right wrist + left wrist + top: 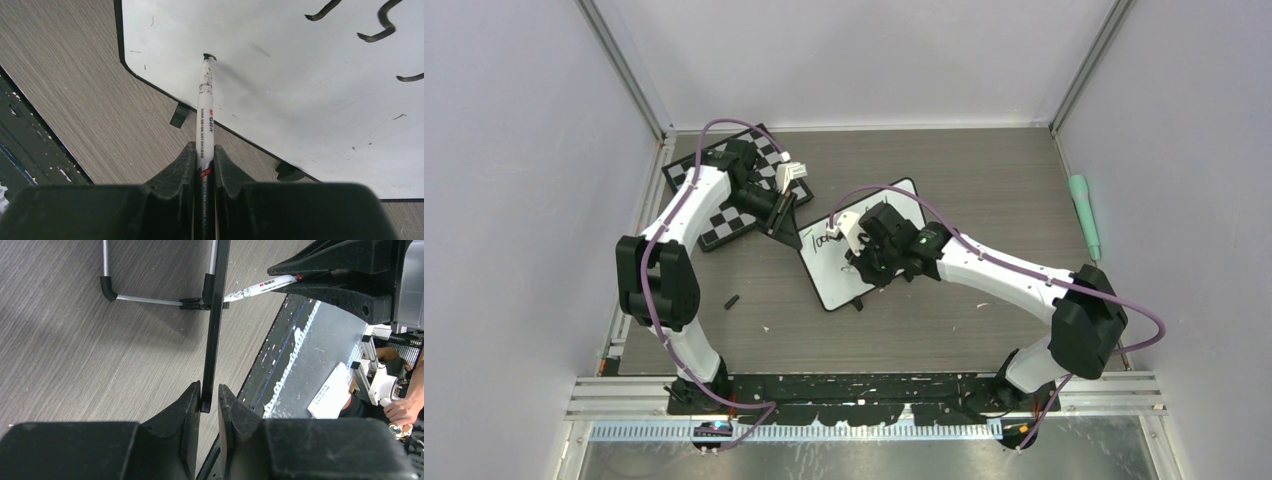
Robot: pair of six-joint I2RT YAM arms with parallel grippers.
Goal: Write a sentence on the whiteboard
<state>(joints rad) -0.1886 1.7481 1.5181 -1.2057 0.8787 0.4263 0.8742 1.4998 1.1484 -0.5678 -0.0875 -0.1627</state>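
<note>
- The small rectangular white whiteboard (839, 282) with a thin black frame sits on the grey wood-grain tabletop (994, 170), between the two hands. It looks propped up, since a thin metal wire leg (145, 300) shows behind it in the left wrist view.
- The left hand (210, 396) is clamped on the board's black rim, one finger on each face.
- The right hand (205, 152) grips a slim white-barrelled marker (206, 107) by its rear. The nib rests on the white surface straight ahead of the fingers, near a rounded corner.
- Of the black handwritten sentence (380, 25), only a few strokes show, beyond the nib and to its right — too few to read.
- The board looks light, thin and stiff, with a slick face, so pen pressure would probably push or tip it. The frame edge, away from the writing area, seems the sensible hold.
- The marker is smooth and narrow — a firm mid-barrel grip with gentle pressure on the nib should suit it.
</note>
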